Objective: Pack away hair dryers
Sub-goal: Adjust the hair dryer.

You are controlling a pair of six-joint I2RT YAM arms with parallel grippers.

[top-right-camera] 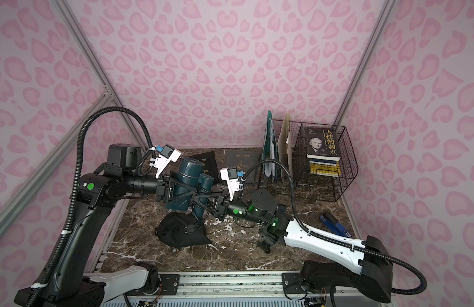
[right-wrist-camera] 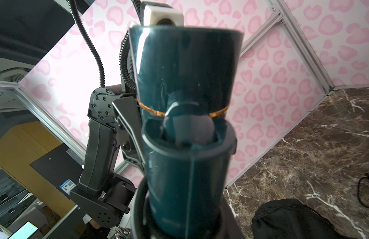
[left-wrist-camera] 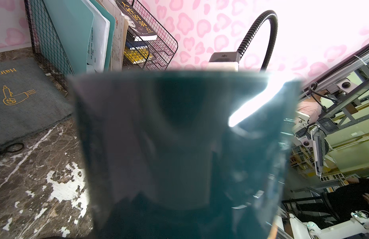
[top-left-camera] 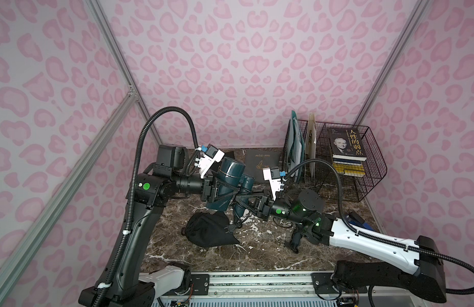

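Teal hair dryer [top-left-camera: 229, 175] up in air over middle of marble table [top-left-camera: 204, 257], not in any pouch. Left gripper [top-left-camera: 226, 190] clamped across fat barrel, carrying it. Right gripper [top-left-camera: 241, 204] has jaws either side of handle [right-wrist-camera: 185, 186]. Honestly can't tell if squeezing or just close. Cord plug [top-left-camera: 232, 227] hangs down over crumpled black pouch [top-left-camera: 209, 231] sitting right under dryer. Flat grey "Hair Dryer" pouch [left-wrist-camera: 20, 97] lies at back of table, just beside wire rack [top-left-camera: 374, 164] with books.

The grey pouch [left-wrist-camera: 24, 115] reads "Hair D"; the book [top-left-camera: 346, 143] reads "人性的弱点".
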